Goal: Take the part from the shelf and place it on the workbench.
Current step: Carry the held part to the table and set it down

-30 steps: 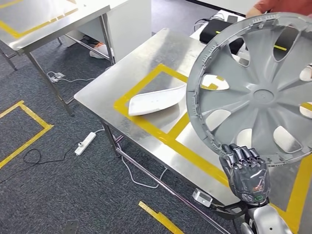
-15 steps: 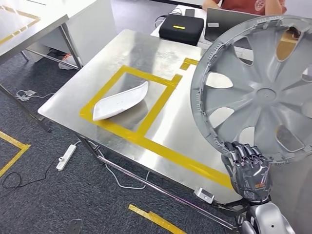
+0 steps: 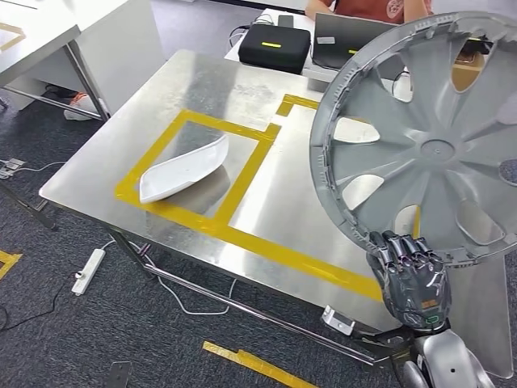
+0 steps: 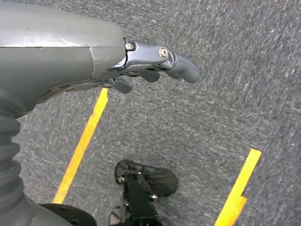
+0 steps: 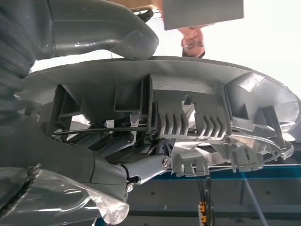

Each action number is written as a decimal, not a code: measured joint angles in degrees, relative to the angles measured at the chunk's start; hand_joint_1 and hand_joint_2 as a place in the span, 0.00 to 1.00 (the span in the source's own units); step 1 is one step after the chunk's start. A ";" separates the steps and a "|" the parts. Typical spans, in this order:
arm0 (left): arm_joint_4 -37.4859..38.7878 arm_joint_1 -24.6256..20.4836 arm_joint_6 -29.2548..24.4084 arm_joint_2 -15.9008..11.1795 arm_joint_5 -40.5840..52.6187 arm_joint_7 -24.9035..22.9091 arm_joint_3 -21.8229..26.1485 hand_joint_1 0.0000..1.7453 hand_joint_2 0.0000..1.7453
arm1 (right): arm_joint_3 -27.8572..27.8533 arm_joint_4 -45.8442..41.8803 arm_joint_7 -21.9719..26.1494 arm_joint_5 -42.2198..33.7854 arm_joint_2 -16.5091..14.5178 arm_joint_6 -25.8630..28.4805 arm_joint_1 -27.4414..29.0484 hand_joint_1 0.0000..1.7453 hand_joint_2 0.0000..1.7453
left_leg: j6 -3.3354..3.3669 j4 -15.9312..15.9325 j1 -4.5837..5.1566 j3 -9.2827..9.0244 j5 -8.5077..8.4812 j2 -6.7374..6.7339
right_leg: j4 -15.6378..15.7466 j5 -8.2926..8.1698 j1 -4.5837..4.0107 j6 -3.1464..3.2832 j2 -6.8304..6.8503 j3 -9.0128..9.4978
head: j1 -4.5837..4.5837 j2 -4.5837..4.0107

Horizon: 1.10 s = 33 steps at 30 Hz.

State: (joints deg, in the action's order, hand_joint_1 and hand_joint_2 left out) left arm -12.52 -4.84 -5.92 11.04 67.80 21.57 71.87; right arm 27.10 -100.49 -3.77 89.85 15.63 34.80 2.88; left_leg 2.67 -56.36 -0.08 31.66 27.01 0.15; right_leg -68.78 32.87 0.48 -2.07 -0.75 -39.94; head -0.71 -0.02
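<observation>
One hubcap (image 3: pixel 426 145): gripped upright at its rim by right hand (image 3: pixel 409 279) fingers.
One white part (image 3: pixel 182 168): on surface (image 3: pixel 292 194).
Left hand (image 4: pixel 156 63): fingers loose, holding nothing.
Change: camera swung, whole view shifted.

R arm comes up from bottom right of head view, silver wrist below, right hand (image 3: pixel 409 279) raised w/ dark fingers (image 3: pixel 402 250) curled over the wheel cover (image 3: pixel 426 145) rim, thumb (image 5: pixel 106 28) pressed on its other face. Left hand (image 4: pixel 106 61) hangs down, fingers loosely extended, holding nothing.
</observation>
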 joint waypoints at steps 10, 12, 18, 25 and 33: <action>-0.02 0.21 0.25 0.01 -0.22 -0.05 0.02 0.00 1.00 | 0.33 0.16 -0.96 0.05 1.10 -1.19 -1.57 1.00 1.00 | -1.16 -1.41 0.07 0.56 0.63 -0.99 | 11.33 -4.77 1.01 -0.59 1.07 7.25 | 0.04 0.00; -0.02 0.16 0.57 -0.04 -0.55 -0.08 0.04 0.00 1.00 | 0.70 0.22 -1.47 0.04 1.33 -1.93 -2.18 1.00 1.00 | -0.34 -1.29 0.09 0.56 0.43 -1.00 | 11.36 -4.84 0.95 -0.52 0.98 7.17 | 0.08 0.00; -0.02 0.06 0.84 -0.02 -0.84 -0.09 0.07 0.00 1.00 | 2.31 0.33 -2.61 0.02 1.89 -3.31 -4.71 1.00 1.00 | -0.16 -0.91 -0.07 0.55 -0.01 -1.00 | 11.28 -4.79 0.53 0.26 0.98 7.03 | 0.07 0.00; -0.02 0.04 1.09 0.10 -0.85 -0.13 0.10 0.00 1.00 | 4.26 0.87 -3.92 0.08 2.42 -4.51 -6.95 1.00 1.00 | -2.94 -0.64 -0.45 0.61 -0.04 -1.00 | 11.18 -4.82 0.30 0.48 1.02 6.91 | 0.04 0.00; -0.02 -0.12 1.75 0.15 -0.27 -0.20 0.11 0.00 1.00 | 9.41 3.29 -4.56 0.13 2.49 -6.95 -11.62 1.00 1.00 | -2.97 -0.87 -0.23 0.78 -0.02 -1.00 | 11.20 -4.92 0.52 0.43 1.04 6.91 | 0.03 0.00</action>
State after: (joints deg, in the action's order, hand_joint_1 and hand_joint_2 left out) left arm -12.55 -4.96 -4.17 11.19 67.53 21.38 71.97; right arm 36.51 -97.20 -8.33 89.99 18.12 27.85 -8.74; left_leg -0.29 -57.23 -0.31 32.44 26.99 -0.85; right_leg -57.58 27.95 1.00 -1.64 0.29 -33.04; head -0.68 -0.02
